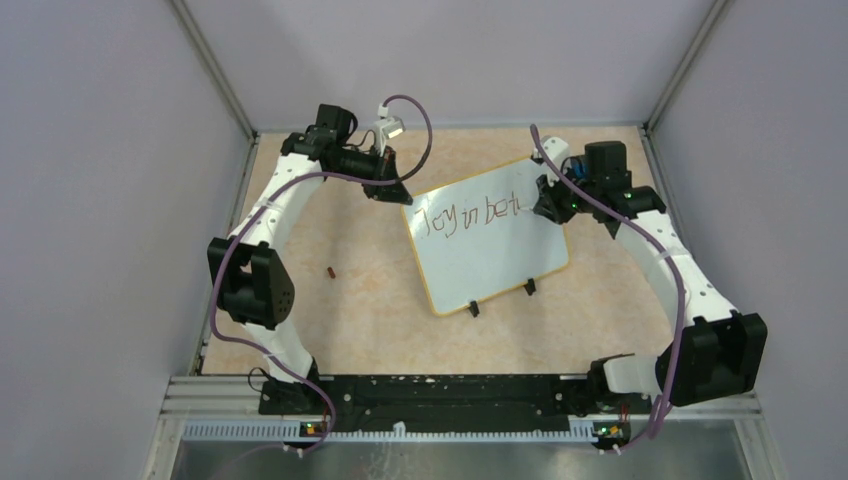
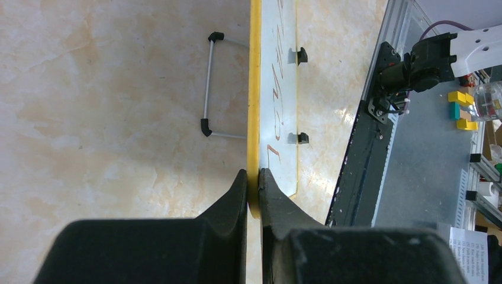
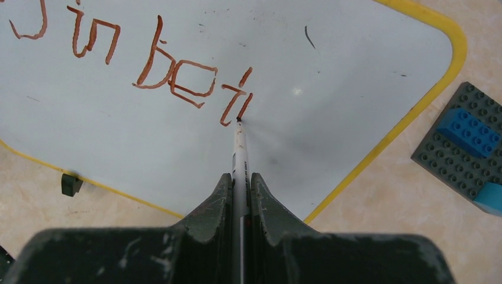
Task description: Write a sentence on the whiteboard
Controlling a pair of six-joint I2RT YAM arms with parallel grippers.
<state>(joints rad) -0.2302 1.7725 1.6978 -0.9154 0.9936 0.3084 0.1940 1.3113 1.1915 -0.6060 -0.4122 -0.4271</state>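
Observation:
The whiteboard, white with a yellow rim and two black clip feet, lies tilted on the tan table. Reddish-brown writing on it reads "Joy in bei", partly seen in the right wrist view. My left gripper is shut on the board's yellow rim at its far left corner. My right gripper is shut on a white marker. The marker's tip touches the board at the end of the last stroke. The board's surface fills the right wrist view.
A small brown marker cap lies on the table left of the board. A dark studded plate with blue bricks sits just past the board's right corner. A metal wire stand shows behind the board. The arm bases and rail line the near edge.

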